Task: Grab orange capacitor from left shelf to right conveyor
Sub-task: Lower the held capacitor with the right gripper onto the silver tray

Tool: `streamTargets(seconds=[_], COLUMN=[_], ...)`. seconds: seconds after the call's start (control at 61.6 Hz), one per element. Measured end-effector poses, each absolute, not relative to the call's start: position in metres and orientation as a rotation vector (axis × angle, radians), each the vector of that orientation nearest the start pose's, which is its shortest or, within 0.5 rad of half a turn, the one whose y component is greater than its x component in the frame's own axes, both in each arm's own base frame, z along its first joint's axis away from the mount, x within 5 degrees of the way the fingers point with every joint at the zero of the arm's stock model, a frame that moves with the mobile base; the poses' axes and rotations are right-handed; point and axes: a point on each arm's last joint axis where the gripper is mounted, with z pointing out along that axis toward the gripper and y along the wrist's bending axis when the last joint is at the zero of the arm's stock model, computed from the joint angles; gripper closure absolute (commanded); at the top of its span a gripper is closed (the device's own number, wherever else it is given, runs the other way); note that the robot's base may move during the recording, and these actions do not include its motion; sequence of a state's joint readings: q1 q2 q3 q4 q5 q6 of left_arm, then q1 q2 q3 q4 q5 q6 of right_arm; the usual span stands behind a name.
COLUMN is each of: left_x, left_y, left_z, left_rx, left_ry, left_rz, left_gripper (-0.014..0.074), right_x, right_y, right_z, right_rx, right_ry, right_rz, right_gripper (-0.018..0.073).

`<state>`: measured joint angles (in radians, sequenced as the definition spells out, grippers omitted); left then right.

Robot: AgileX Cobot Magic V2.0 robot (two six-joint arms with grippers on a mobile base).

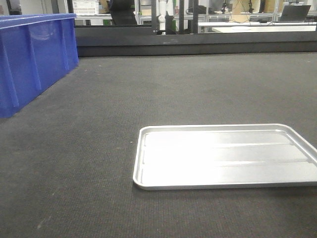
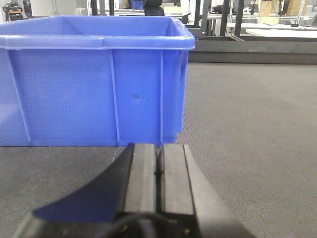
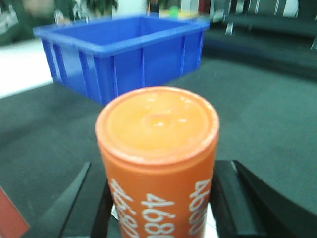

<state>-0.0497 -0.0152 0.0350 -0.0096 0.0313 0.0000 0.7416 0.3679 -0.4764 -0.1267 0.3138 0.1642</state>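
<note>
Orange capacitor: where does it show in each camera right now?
Exterior front-facing: not in it.
Left wrist: not in it.
Right wrist: centre foreground, orange capacitor upright, blue bin behind it.
Shared landmark: the dark conveyor belt, in all three views.

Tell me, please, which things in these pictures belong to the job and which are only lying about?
Belong to the job:
orange capacitor, held by the right gripper
right conveyor, the dark matting
silver tray, empty, resting on the matting

Only lying about:
blue bin
left gripper, shut and holding nothing
</note>
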Motion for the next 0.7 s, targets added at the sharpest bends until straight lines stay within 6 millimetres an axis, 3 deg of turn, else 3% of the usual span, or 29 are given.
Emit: streamTargets(seconds=[0.308, 0.536, 0.698], left_x=[0.057, 0.057, 0.057], left_y=[-0.003, -0.003, -0.003], left_z=[0.199, 0.199, 0.199], left_rx=[0.031, 0.031, 0.031], left_ry=[1.535, 1.535, 1.535], left_rz=[-0.047, -0.047, -0.047], left_gripper=[0.0722, 0.0722, 0.0722], right_x=[0.143, 0.178, 0.192], right_y=[0.098, 0.123, 0.134], right_z=[0.283, 0.249, 0.227], right_rx=[-0.527, -0.549, -0.565], right_ry=[1.848, 1.906, 1.950], right_rz=[0.434, 0.440, 0.440], right_gripper=[0.0508, 0.0508, 0.0508])
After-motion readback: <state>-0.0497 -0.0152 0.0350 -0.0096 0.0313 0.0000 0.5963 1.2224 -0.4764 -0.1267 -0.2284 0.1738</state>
